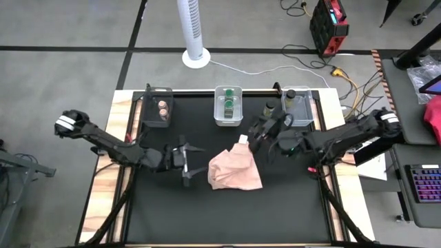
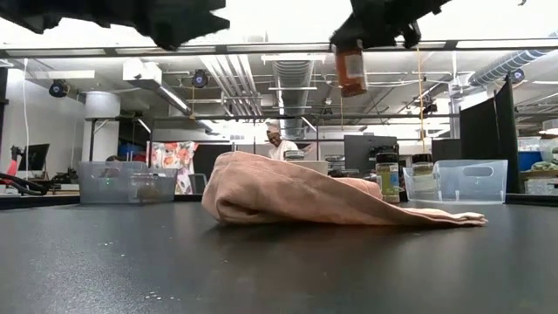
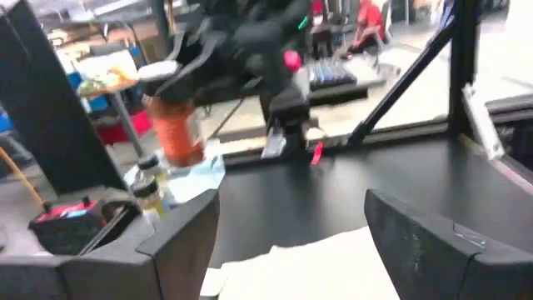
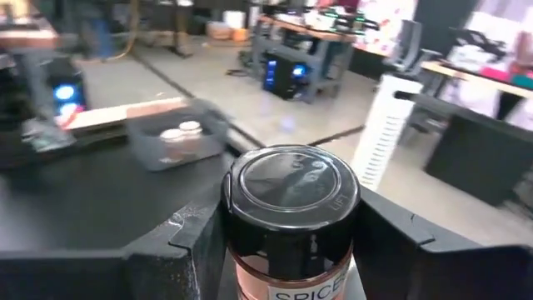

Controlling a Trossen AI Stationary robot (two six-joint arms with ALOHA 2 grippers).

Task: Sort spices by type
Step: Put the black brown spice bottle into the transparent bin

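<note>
My right gripper [image 1: 260, 134] is shut on a spice jar [image 4: 291, 208] with a dark lid and reddish contents, held high above the table between the pink cloth [image 1: 234, 171] and the right bin [image 1: 301, 110]. The low view shows this jar [image 2: 351, 70] hanging well clear. My left gripper [image 1: 191, 164] stands open and empty to the left of the cloth. Tan-lidded jars [image 1: 163, 109] sit in the left bin and green-lidded ones [image 1: 228, 103] in the middle bin. One dark-lidded jar [image 1: 269, 109] stands on the table beside the right bin. My right gripper pinches the jar's lid between its two fingers [image 4: 196, 242], one on either side. The fingers come in about level from the table's right. The jar hangs upright, lid up, lifted clear of table and cloth.
The crumpled pink cloth [image 2: 323, 201] lies mid-table. Three clear bins line the far edge. A white tower fan [image 1: 193, 31] stands on the floor beyond the table. In the room behind, a person [image 2: 277, 139] is visible.
</note>
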